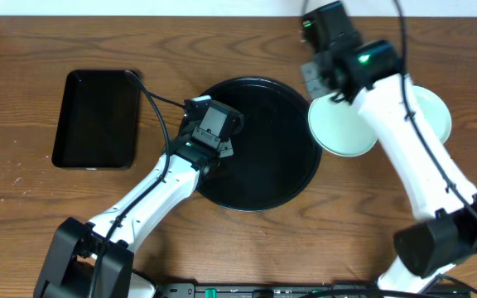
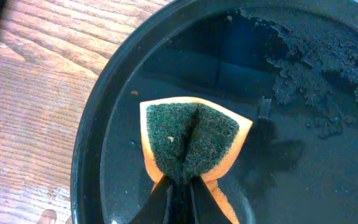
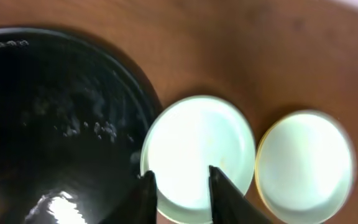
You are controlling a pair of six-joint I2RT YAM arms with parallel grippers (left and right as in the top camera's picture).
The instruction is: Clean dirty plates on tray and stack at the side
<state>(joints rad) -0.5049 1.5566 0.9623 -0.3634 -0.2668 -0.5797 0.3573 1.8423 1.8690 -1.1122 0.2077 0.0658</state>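
The round black tray (image 1: pixel 259 186) lies mid-table with no plates on it. My left gripper (image 1: pixel 209 136) is shut on a folded orange sponge with a green scouring face (image 2: pixel 194 140), held over the tray's wet left part (image 2: pixel 89 143); its jaws (image 2: pixel 180 186) pinch the sponge's near end. A pale mint plate (image 1: pixel 342 128) lies at the tray's right rim and looks clean in the right wrist view (image 3: pixel 197 149). My right gripper (image 3: pixel 182 186) is open above its far edge, as seen overhead (image 1: pixel 320 83). A second pale plate (image 3: pixel 303 165) with a yellowish rim lies right of it. A third plate does not show separately.
A smaller rectangular black tray (image 1: pixel 98 116) lies at the left on the wooden table. Foamy droplets (image 2: pixel 316 56) cover the far part of the round tray. My right arm crosses over the second plate (image 1: pixel 437 116).
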